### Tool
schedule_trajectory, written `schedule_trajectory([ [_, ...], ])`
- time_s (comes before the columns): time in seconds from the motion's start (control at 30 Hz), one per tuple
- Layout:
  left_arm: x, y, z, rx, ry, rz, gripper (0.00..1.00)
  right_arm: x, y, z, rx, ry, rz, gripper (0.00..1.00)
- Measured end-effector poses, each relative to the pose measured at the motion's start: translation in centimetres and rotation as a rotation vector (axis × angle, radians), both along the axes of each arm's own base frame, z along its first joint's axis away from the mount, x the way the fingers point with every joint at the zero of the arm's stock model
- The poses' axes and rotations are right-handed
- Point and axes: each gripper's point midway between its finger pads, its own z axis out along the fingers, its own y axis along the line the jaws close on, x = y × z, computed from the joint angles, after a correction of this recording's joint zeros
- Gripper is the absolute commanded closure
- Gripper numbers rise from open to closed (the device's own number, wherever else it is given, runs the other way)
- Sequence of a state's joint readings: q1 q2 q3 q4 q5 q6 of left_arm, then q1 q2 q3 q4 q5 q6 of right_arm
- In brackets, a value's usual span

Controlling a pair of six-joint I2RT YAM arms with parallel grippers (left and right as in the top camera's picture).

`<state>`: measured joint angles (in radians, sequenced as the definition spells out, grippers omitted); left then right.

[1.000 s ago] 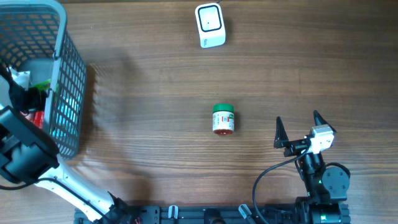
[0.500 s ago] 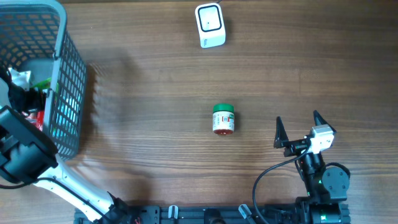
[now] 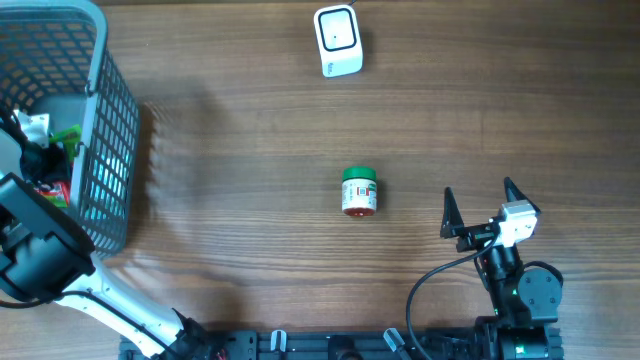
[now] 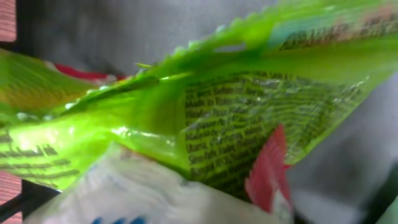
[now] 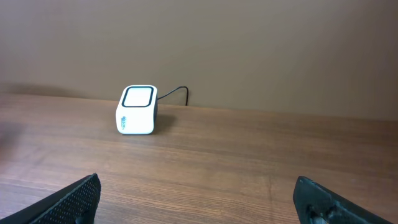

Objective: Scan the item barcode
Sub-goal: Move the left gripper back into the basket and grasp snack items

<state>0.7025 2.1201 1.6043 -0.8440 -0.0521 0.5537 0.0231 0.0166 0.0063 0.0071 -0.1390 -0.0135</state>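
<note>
The left end effector (image 3: 40, 152) is lowered into the basket (image 3: 110, 150), close against a green packet (image 4: 249, 118). Whether it is closed on the packet cannot be told. The right end effector (image 3: 478, 208) is spread wide and empty above the desk (image 3: 250, 130). Compared with a second ago, the green packet is slightly shifted and the left end effector is lower and less open. One jar (image 3: 359, 191) is lying mid-desk, and one scanner (image 3: 337, 40) is set at the far edge.

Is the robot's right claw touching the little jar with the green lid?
Apart. The overhead view shows a stretch of bare table between the jar and the right gripper, whose jaws stand open around nothing.
</note>
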Motion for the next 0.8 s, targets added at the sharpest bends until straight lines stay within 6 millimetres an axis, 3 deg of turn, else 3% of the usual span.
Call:
schedule_trajectory([
  [0.33,0.8,-0.1,1.2,-0.022,-0.043,0.121,0.96,0.0,0.0,0.0,0.0,0.001,0.0,0.0],
  [0.4,2.0,-0.3,2.6,-0.018,-0.077,0.129,0.96,0.0,0.0,0.0,0.0,0.001,0.0,0.0],
  [0.5,4.3,-0.5,6.2,0.024,-0.169,0.12,0.96,0.0,0.0,0.0,0.0,0.0,0.0,0.0],
  [0.6,7.4,-1.4,16.0,0.141,-0.393,0.084,0.96,0.0,0.0,0.0,0.0,0.001,0.0,0.0],
  [0.67,8.4,-3.2,25.0,0.241,-0.612,0.06,0.96,0.0,0.0,0.0,0.0,0.001,0.0,0.0],
  [0.7,7.9,-5.0,30.9,0.288,-0.75,0.051,0.96,0.0,0.0,0.0,0.0,0.0,0.0,0.0],
  [0.8,5.2,-9.5,40.1,0.307,-0.986,0.068,0.96,0.0,0.0,0.0,0.0,0.0,0.0,0.0],
])
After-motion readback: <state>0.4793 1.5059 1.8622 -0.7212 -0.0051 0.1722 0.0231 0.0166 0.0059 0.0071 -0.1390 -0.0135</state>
